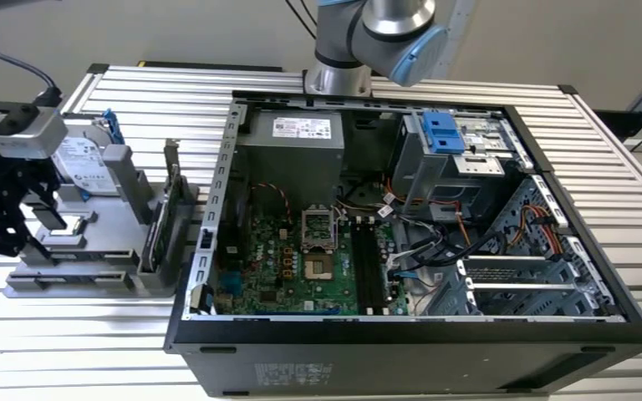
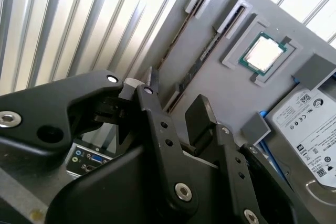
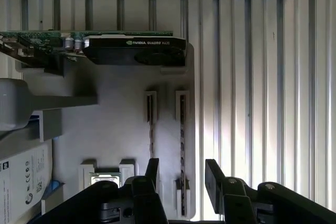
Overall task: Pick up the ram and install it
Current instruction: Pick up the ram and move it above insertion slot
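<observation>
Pincer (image 3: 182, 174) released over the grey parts tray (image 3: 115, 129).
In the first wrist view I see the ram (image 3: 182, 129), edge-up in its holder slot, between the spread jaws.

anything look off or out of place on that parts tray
Nothing stands out. The ram lies straight in its holder on the grey tray, the graphics card stands upright, and the open gripper is lined up over the ram.

Exterior view softly, evenly lit; in both wrist views strong glare bleaches the ribbed aluminium tabletop (image 3: 262, 77).
</observation>
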You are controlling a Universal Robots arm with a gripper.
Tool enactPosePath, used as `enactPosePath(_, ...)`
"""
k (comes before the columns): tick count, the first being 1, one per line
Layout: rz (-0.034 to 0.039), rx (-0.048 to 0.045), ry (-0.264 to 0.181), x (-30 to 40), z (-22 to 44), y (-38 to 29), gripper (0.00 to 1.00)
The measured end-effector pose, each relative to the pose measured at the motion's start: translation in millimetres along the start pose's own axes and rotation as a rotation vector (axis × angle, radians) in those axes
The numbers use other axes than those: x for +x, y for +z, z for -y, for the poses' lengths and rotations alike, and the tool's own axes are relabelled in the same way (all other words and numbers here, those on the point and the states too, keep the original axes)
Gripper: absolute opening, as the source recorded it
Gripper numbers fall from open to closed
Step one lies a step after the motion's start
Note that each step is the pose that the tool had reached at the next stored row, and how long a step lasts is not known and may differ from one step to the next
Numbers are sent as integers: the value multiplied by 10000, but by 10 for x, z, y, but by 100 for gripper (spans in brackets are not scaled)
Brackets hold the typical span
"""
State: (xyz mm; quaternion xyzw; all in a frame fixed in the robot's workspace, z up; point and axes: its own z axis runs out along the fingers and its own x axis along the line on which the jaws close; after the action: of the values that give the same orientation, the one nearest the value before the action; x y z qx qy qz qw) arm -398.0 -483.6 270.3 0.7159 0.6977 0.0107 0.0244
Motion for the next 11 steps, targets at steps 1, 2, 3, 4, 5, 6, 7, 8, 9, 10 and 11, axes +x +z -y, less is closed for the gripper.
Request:
enactPosePath(1,1,1,0,0,-2,0,100)
enactPosePath(2,2,1,-1,0,-4,0,100)
enactPosePath(3,2,1,-1,0,-5,1,100)
enactPosePath(4,2,1,-1,0,-5,2,100)
enactPosePath(5,2,2,-1,0,-5,3,100)
enactPosePath(6,2,1,-1,0,-5,7,100)
enactPosePath(7,1,0,0,0,-4,9,100)
enactPosePath(8,2,1,-1,0,-4,11,100)
enactPosePath(9,2,1,-1,0,-4,15,100)
enactPosePath(10,1,0,-1,0,-4,19,100)
enactPosePath(11,0,-1,-1,0,-4,25,100)
